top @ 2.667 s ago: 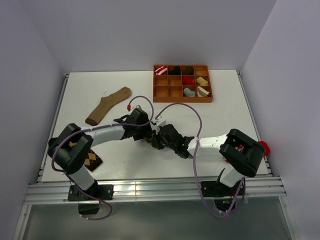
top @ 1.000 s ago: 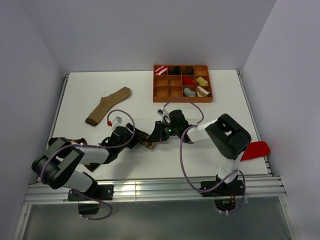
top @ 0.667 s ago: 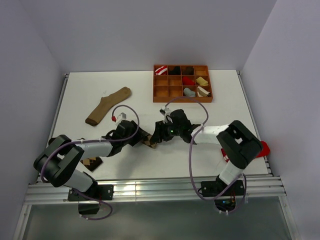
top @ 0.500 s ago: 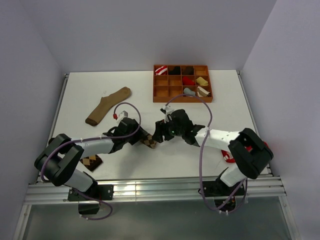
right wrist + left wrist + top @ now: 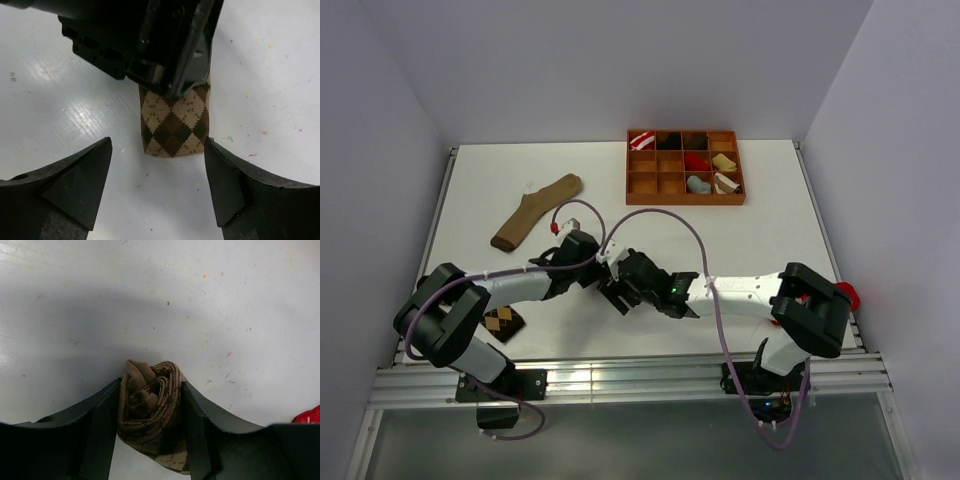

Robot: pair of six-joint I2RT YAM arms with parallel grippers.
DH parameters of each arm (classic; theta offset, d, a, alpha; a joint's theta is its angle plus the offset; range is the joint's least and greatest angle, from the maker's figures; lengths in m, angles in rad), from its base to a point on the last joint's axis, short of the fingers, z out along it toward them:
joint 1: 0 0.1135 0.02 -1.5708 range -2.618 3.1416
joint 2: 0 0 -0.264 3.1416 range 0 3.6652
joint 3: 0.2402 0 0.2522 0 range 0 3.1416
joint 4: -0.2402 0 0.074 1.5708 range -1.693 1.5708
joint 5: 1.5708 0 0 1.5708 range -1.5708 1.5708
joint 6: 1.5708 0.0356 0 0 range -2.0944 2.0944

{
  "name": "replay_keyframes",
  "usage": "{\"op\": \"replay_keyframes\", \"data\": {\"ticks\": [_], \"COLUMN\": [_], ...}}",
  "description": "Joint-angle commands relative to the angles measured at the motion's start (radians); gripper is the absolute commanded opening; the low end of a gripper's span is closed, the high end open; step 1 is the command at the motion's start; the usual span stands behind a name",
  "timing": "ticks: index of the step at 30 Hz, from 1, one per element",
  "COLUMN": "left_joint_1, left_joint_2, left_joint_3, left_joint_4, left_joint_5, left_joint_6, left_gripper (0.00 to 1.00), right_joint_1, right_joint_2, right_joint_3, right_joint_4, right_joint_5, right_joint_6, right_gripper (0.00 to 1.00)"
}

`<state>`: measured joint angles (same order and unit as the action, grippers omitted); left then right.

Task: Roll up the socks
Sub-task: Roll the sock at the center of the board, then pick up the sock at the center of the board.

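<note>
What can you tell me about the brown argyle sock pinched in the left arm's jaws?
The brown diamond-patterned argyle fabric sock is soft knit, tan with dark brown and cream diamonds. It is rolled into a loose spiral, its layered folds showing end-on in the left wrist view. The left arm's jaws press on both its sides. The right wrist view shows its patterned surface jutting from under them over the white table. The right arm's jaws stand wide either side, not touching it.
</note>
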<state>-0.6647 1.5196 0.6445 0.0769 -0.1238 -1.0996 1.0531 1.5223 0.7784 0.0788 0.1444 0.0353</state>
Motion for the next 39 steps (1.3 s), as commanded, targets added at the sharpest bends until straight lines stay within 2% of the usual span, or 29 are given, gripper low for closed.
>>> {"op": "replay_keyframes", "data": {"ticks": [1,11,19,26,29,30,32,33,37,39], "left_joint_1": [0.0,-0.001,-0.001,-0.001,-0.001,0.0,0.002,0.007,0.037,0.069], "left_joint_2": [0.031,0.05,0.062,0.066,0.068,0.068,0.062,0.053,0.01,-0.025], "left_joint_3": [0.007,0.017,0.011,-0.003,-0.005,-0.003,0.003,0.015,0.055,0.093], "left_joint_4": [-0.1,-0.1,-0.086,-0.051,-0.046,-0.048,-0.06,-0.072,-0.126,-0.153], "left_joint_5": [-0.004,0.015,0.044,0.056,0.065,0.065,0.059,0.055,0.052,0.039], "left_joint_6": [0.049,0.052,0.04,0.032,0.03,0.029,0.032,0.037,0.055,0.072], "left_gripper": [0.55,0.55,0.54,0.54,0.54,0.55,0.56,0.57,0.65,0.68], "right_joint_1": [0.036,0.085,0.094,0.093,0.091,0.091,0.09,0.088,0.085,0.081], "right_joint_2": [0.044,0.191,0.262,0.341,0.364,0.372,0.368,0.352,0.294,0.245], "right_joint_3": [0.073,0.121,0.102,0.121,0.117,0.117,0.098,0.087,0.045,0.016], "right_joint_4": [-0.013,0.001,0.09,0.072,0.049,0.035,0.032,0.036,0.038,0.041], "right_joint_5": [0.159,0.21,0.202,0.173,0.161,0.159,0.159,0.15,0.147,0.142], "right_joint_6": [-0.081,-0.123,-0.114,-0.084,-0.06,-0.043,-0.037,0.0,0.029,0.043], "right_gripper": [0.81,0.8,0.71,0.63,0.53,0.44,0.34,0.2,0.02,0.0]}}
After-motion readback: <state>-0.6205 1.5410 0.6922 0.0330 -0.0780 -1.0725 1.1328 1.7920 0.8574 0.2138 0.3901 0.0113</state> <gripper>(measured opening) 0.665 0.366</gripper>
